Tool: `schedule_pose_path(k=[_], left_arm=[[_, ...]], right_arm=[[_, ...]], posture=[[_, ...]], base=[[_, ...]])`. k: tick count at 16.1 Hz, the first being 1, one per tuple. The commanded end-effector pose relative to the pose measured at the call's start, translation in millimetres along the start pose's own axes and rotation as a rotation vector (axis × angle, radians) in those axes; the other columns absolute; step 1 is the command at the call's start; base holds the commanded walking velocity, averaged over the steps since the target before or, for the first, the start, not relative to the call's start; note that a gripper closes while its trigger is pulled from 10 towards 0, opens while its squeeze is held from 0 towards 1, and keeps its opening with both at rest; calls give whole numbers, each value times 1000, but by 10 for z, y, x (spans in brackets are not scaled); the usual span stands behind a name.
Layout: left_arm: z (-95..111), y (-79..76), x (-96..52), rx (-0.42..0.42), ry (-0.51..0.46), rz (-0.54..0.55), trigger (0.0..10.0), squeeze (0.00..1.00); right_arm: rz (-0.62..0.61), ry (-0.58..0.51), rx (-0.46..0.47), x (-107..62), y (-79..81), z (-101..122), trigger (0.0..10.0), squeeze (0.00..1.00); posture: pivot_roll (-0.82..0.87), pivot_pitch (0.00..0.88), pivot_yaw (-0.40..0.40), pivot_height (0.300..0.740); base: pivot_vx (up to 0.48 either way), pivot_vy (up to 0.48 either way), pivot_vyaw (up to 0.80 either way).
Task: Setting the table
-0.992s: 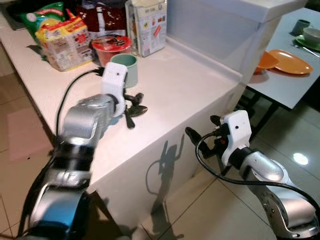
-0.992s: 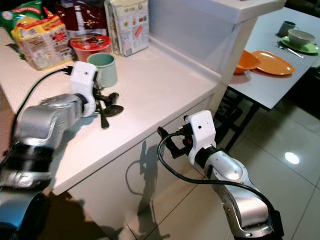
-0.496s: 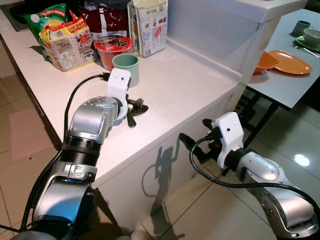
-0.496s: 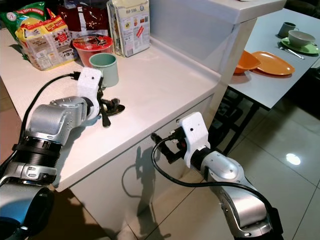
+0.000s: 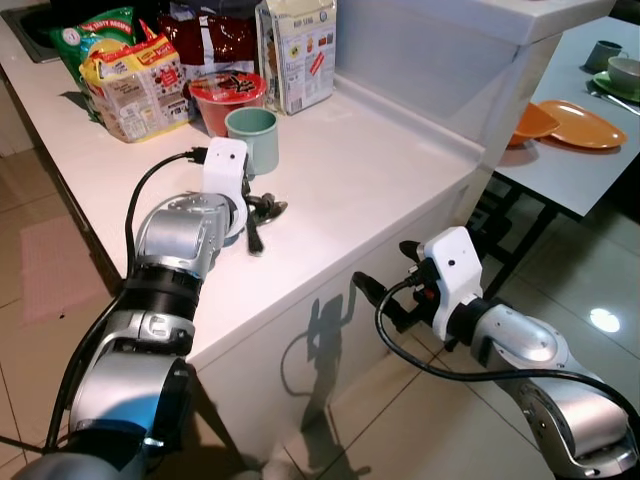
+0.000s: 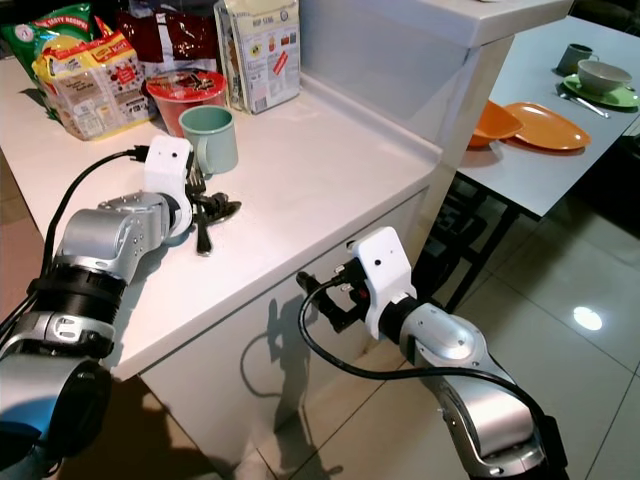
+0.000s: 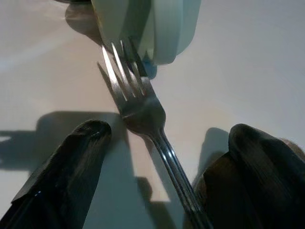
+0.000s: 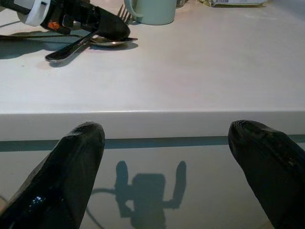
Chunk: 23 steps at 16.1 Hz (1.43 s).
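A steel fork (image 7: 138, 95) lies on the white counter (image 5: 360, 170), its tines pointing at a pale green mug (image 5: 252, 138). My left gripper (image 7: 167, 133) is low over the counter and open, one finger on each side of the fork's neck. Beside the fork lies a dark spoon (image 8: 112, 42), partly under the left gripper (image 6: 210, 208). My right gripper (image 5: 385, 268) hangs open in front of the counter's front edge, facing the cabinet, with nothing between its fingers (image 8: 78, 157).
Snack bags (image 5: 130, 80), a red noodle cup (image 5: 225, 92) and a carton (image 5: 295, 50) stand at the back of the counter. To the right is a grey dining table (image 5: 560, 170) with orange plates (image 5: 580, 122), a green cup (image 5: 602, 52) and a bowl (image 6: 602, 75). Shiny floor tiles lie below.
My right gripper has drifted left, closer to the cabinet front. My left gripper has shifted slightly over the cutlery, staying open by the mug.
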State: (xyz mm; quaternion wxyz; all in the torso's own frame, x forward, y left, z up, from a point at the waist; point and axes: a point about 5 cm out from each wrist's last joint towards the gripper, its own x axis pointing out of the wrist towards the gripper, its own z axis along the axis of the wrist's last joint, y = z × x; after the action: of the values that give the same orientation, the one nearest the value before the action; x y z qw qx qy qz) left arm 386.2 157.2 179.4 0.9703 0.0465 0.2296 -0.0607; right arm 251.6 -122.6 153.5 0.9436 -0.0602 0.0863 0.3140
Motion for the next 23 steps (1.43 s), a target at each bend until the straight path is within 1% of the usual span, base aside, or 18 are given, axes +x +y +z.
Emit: schedule_pose_path(k=[1, 2, 6, 12, 23], left_arm=[[65, -18, 4, -5, -19, -4, 1725, 0], [56, -28, 20, 0, -18, -12, 0, 0], [34, -42, 32, 9, -11, -30, 0, 0], [-27, -57, 52, 70, 16, -45, 0, 0], [-80, -84, 45, 117, 30, -88, 0, 0]], right_arm=[[9, 7, -17, -4, 9, 27, 10000, 0], [15, 11, -21, -8, 16, 21, 10000, 0], [23, 17, -25, -19, 29, 5, 10000, 0], [33, 27, -33, -29, 43, -16, 10000, 0], [45, 45, -47, -19, 37, -87, 10000, 0]], posture=[[54, 0, -10, 740], [54, 0, -10, 740], [52, 0, -8, 740], [51, 0, -7, 740], [51, 0, -12, 740]], base=[[0, 0, 0], [0, 0, 0], [0, 0, 0], [0, 0, 0], [0, 0, 0]])
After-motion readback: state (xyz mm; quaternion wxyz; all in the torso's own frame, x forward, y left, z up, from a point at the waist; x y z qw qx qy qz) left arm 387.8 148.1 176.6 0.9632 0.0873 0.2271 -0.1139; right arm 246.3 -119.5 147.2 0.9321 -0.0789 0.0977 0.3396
